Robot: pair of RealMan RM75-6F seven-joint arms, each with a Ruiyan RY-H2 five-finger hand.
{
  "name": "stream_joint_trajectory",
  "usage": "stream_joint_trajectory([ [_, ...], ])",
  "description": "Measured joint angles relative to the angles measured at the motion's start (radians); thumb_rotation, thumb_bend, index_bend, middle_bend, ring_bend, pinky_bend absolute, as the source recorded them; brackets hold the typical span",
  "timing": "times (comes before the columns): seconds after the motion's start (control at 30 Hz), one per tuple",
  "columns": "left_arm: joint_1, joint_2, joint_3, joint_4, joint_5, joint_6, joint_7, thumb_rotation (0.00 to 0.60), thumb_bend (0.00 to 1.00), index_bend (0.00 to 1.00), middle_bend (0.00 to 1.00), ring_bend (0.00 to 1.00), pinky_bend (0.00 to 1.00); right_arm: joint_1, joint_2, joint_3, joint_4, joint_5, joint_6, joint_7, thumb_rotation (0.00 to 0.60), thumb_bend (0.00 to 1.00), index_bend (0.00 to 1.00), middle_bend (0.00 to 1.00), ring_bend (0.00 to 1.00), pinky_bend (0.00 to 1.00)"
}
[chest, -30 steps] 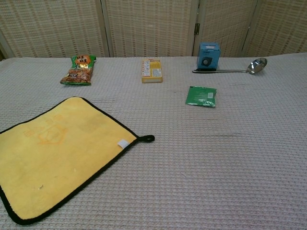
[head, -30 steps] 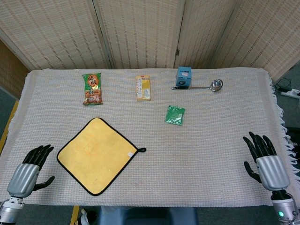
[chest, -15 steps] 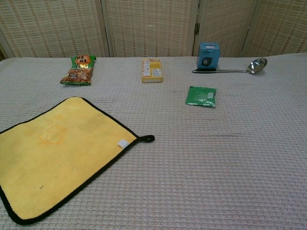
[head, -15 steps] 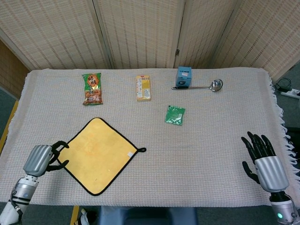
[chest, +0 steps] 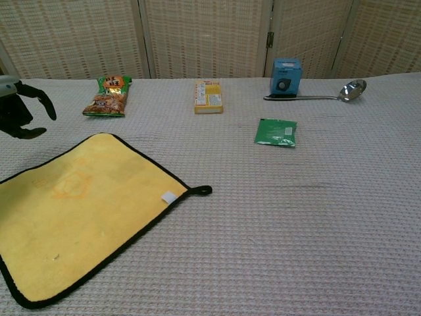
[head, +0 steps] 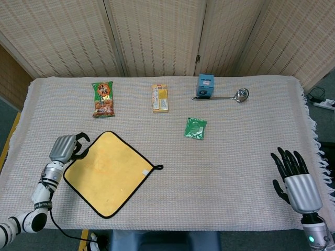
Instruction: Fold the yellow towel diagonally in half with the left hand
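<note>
The yellow towel (head: pixel 110 171) (chest: pixel 72 210) with black trim lies flat on the table at the near left, turned like a diamond. Its hanging loop (head: pixel 158 167) (chest: pixel 204 190) points right. My left hand (head: pixel 67 147) (chest: pixel 20 108) hovers at the towel's upper-left edge, fingers curved and apart, holding nothing. It does not touch the cloth. My right hand (head: pixel 293 178) is held above the near right of the table with its fingers spread, far from the towel; the chest view does not show it.
Along the far side lie a green snack bag (head: pixel 103 99), a yellow box (head: pixel 160 98), a blue box (head: pixel 205 86) and a metal spoon (head: pixel 230 96). A green packet (head: pixel 196 128) lies mid-table. A woven cloth (head: pixel 235 157) covers the table.
My left hand has moved forward from the near-left table edge to the towel's upper-left side, and its fingers have curled. The towel and my right hand have stayed put.
</note>
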Motion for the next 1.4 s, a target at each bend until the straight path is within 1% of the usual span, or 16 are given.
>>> stream_joint_trajectory([
  [0.1,-0.027,-0.039,-0.012,0.068,-0.008,-0.037,-0.055,0.6,0.44,0.46,1.0,1.0,1.0,-0.001,-0.001,0.002,0.004,0.01,-0.004,-0.001,0.6,0.48,0.0,0.0,0.0,0.0],
  [0.27,-0.066,-0.106,-0.012,0.198,0.0,-0.084,-0.108,0.6,0.44,0.44,1.0,1.0,1.0,0.005,0.003,0.006,0.009,0.045,-0.039,0.018,0.6,0.48,0.0,0.0,0.0,0.0],
  [0.47,-0.113,-0.208,-0.003,0.405,0.035,-0.124,-0.195,0.6,0.44,0.4,1.0,1.0,1.0,0.007,0.004,0.011,0.024,0.067,-0.049,0.03,0.6,0.48,0.0,0.0,0.0,0.0],
  [0.6,-0.149,-0.278,0.004,0.549,0.071,-0.148,-0.298,0.6,0.43,0.36,1.0,1.0,1.0,0.008,0.004,0.014,0.032,0.086,-0.061,0.037,0.6,0.48,0.0,0.0,0.0,0.0],
  [0.8,-0.203,-0.358,0.02,0.71,0.12,-0.199,-0.433,0.6,0.43,0.36,1.0,1.0,1.0,0.008,0.003,0.016,0.042,0.105,-0.075,0.045,0.6,0.48,0.0,0.0,0.0,0.0],
  [1.0,-0.25,-0.412,0.033,0.812,0.149,-0.248,-0.526,0.6,0.43,0.39,1.0,1.0,1.0,0.008,0.001,0.019,0.048,0.112,-0.076,0.049,0.6,0.48,0.0,0.0,0.0,0.0],
  [1.4,-0.3,-0.471,0.05,0.948,0.176,-0.296,-0.6,0.6,0.44,0.41,1.0,1.0,1.0,0.01,0.003,0.015,0.053,0.113,-0.082,0.062,0.6,0.48,0.0,0.0,0.0,0.0],
])
